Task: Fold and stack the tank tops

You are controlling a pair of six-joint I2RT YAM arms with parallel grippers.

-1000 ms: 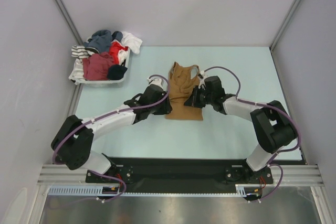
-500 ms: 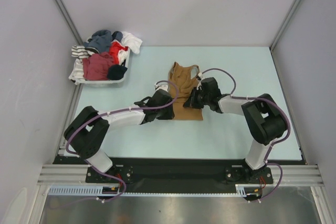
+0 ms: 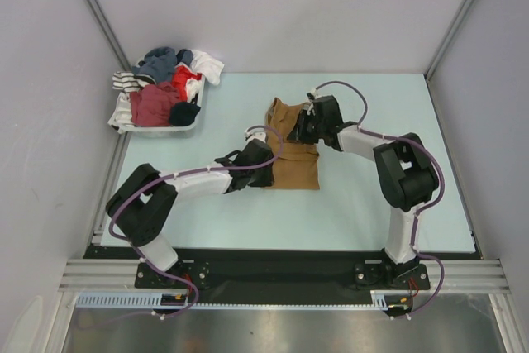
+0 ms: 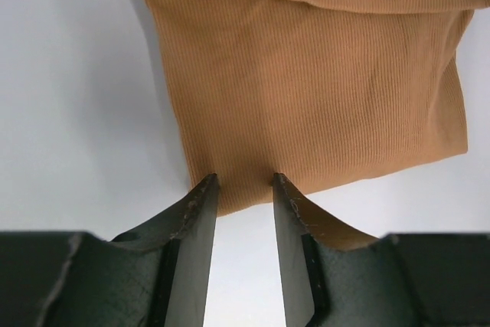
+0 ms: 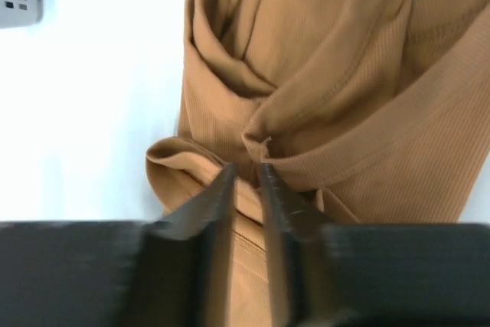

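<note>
The tan-brown tank top [image 3: 295,163] lies on the pale table at centre, its upper part bunched. My left gripper [image 3: 266,157] sits at its left hem edge. In the left wrist view the jaws [image 4: 243,183] are narrowly open with their tips at the hem of the tan top [image 4: 321,74] and bare table between them. My right gripper [image 3: 302,126] is at the top's upper right. In the right wrist view it [image 5: 245,168] is slightly open at a fold of the tan top [image 5: 344,97]. A dark maroon red cloth [image 3: 153,105] lies in the tray.
A white tray [image 3: 165,128] of mixed clothes stands at the back left. Grey walls with metal posts close in the table on the left, back and right. Both arms' cables loop above the tan top.
My right gripper has moved away from the bases, from the top's lower right to its upper right, bunching cloth there. My left arm has folded in closer, with its gripper staying at the left hem.
</note>
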